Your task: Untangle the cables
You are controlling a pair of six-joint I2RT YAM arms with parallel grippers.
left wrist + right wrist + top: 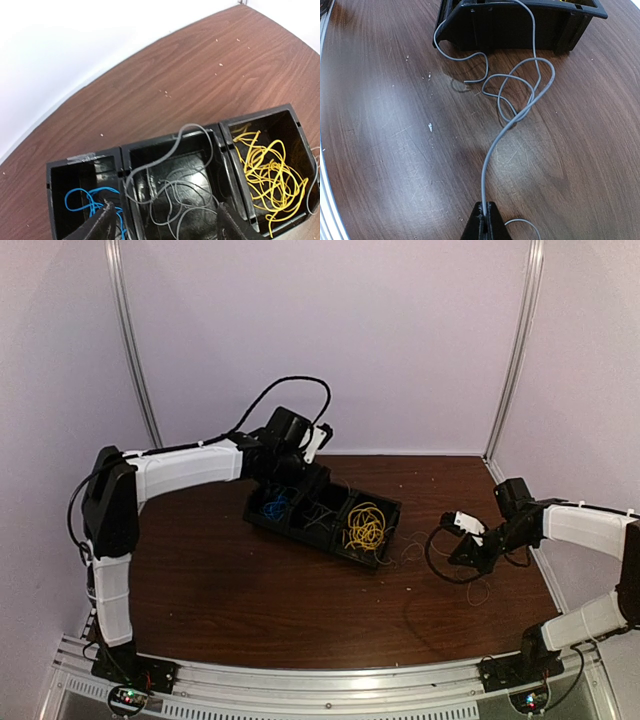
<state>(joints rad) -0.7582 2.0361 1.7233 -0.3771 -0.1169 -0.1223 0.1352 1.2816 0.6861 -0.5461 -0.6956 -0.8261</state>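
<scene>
A black three-compartment bin (310, 538) holds the cables: blue (273, 508) in the left compartment, grey (318, 515) in the middle, yellow (365, 528) in the right. My left gripper (165, 222) hovers open over the middle compartment, its fingers (97, 227) wide apart and holding nothing. Below it, a grey cable (162, 159) arcs over the bin's rim (170, 142), with the blue (90, 191) and yellow (270, 175) bundles either side. My right gripper (485, 212) is shut on a grey cable (520, 115) that loops across the table and runs up into the bin (520, 25).
The bin sits at an angle near the table's back middle. The right gripper (450, 525) is low over the wood to the right of the bin, with grey cable loops (410, 545) lying between them. White walls and metal posts border the table.
</scene>
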